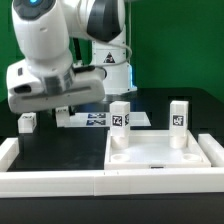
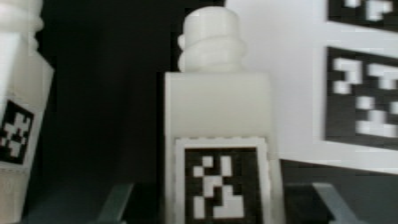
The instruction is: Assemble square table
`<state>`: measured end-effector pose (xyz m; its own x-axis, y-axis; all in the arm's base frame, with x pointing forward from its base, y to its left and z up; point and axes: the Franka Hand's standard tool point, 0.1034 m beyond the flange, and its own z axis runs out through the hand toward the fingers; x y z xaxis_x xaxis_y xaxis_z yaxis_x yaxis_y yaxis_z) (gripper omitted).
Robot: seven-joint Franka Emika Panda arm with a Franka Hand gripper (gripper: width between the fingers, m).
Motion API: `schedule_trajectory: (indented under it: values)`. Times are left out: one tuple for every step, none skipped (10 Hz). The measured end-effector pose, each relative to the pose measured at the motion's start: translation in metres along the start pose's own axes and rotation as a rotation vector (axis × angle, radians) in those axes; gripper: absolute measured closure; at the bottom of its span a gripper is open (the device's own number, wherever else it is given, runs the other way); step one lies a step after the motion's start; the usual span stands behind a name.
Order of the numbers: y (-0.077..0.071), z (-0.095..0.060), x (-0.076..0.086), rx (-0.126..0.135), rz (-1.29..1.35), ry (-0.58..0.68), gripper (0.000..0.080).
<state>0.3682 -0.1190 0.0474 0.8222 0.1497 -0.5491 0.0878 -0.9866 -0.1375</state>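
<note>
The hand is closed narrowly on 1 leg. The leg runs lengthwise out from between the fingers, threaded peg at the far end, tag facing the wrist camera. Just beyond lies the marker board on the black bench. Off to the hand's side, the table top carries 2 upright legs. A green wall stands behind. In the exterior view the held leg shows below the hand.

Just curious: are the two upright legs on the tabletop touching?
Apart. The exterior view shows bare square table top between the upright leg on the exterior view's left and the upright leg on the exterior view's right.
</note>
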Motion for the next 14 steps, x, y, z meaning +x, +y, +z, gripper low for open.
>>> schedule_trajectory:
  values:
    - [-0.005, -0.01, -0.003, 0.013, 0.006, 0.012, 0.0509]
    - [-0.009, -0.024, -0.007, 0.016, 0.004, 0.03, 0.0509]
    - [-0.01, -0.033, -0.008, 0.015, 0.001, 0.041, 0.0509]
    - [-0.009, -0.027, -0.006, 0.013, 0.001, 0.042, 0.0509]
    - [-0.008, -0.028, -0.001, 0.006, -0.005, 0.092, 0.0509]
    - [-0.006, -0.029, 0.004, 0.0, -0.014, 0.18, 0.0509]
    - [-0.003, -0.027, 0.008, 0.01, -0.023, 0.24, 0.0509]
    - [-0.004, -0.032, 0.014, 0.022, -0.009, 0.281, 0.0509]
    - [-0.008, -0.044, 0.022, 0.03, 0.0, 0.35, 0.0509]
    - [-0.011, -0.053, 0.025, 0.036, 0.007, 0.38, 0.0509]
    - [-0.012, -0.067, 0.032, 0.03, 0.019, 0.442, 0.0509]
    - [-0.013, -0.078, 0.036, 0.018, 0.017, 0.479, 0.0509]
    - [-0.01, -0.09, 0.043, -0.004, 0.029, 0.557, 0.0509]
    - [-0.009, -0.096, 0.044, -0.023, 0.038, 0.611, 0.0509]
